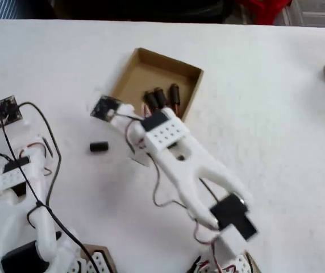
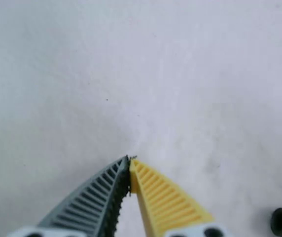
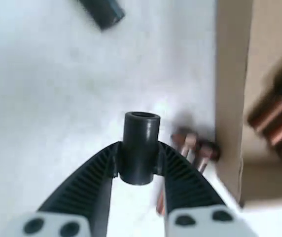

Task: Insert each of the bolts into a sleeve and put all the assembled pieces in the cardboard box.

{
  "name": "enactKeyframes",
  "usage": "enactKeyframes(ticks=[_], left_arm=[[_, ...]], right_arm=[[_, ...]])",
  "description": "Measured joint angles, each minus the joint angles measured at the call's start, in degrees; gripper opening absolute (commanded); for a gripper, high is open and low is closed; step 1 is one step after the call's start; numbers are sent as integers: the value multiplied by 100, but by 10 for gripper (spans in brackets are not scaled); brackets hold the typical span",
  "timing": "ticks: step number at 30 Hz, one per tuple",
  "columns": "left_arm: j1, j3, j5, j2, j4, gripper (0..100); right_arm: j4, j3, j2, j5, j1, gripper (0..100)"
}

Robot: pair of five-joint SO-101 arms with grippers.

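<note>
Cardboard box (image 1: 151, 77): three finished pieces (image 1: 161, 98) are lying in it side by side, near the wall closest to the arms. That part looks done to me.
Right tool (image 3: 140, 148): clamped on a black sleeve (image 3: 141, 129). The sleeve sticks out past the fingertips with its open end facing out, just outside the box.
Bolts (image 3: 193, 144): two coppery ones are loose on the table (image 1: 276, 85), right against the box's outer wall and just beside the held sleeve. Neither is in a sleeve yet.
Spare sleeve (image 1: 99, 147): lying on its side on the table between the two arms, apart from the box.
Left tool (image 2: 129, 167): fingers pressed together with nothing in them, over bare table, and the spare sleeve sits not far off.
Progress: I'd say past halfway, with three in and two to go, assuming the two bolts and two sleeves I can see are all that's left.
Left to do: get a bolt into the held sleeve and drop that in the box, then do the same with the spare sleeve and the other bolt.
Snag: the bolts are tucked tight against the cardboard, so grabbing one looks fiddly. The left tool is probably the one to do it, since the right has its fingers full.
</note>
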Motion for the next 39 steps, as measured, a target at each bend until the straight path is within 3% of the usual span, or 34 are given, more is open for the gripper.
enactKeyframes(ticks=[5, 9, 13, 20, 26, 30, 39], left_arm=[[0, 0, 0, 0, 0, 23], [0, 0, 0, 0, 0, 23], [0, 0, 0, 0, 0, 23], [0, 0, 0, 0, 0, 23], [0, 0, 0, 0, -18, 23], [0, 0, 0, 0, -18, 23], [0, 0, 0, 0, -18, 23]], right_arm=[[193, 1653, -1697, -246, 624, 17], [273, 2602, -2734, -246, 1969, 18], [273, 2963, -2927, 422, 3323, 19], [-79, 2980, -2514, 624, 4404, 154], [-976, 2980, -1609, 677, 5116, 166], [-1134, 2980, -1196, 967, 5213, 166], [273, 2145, -1292, 1073, 5213, 166]])
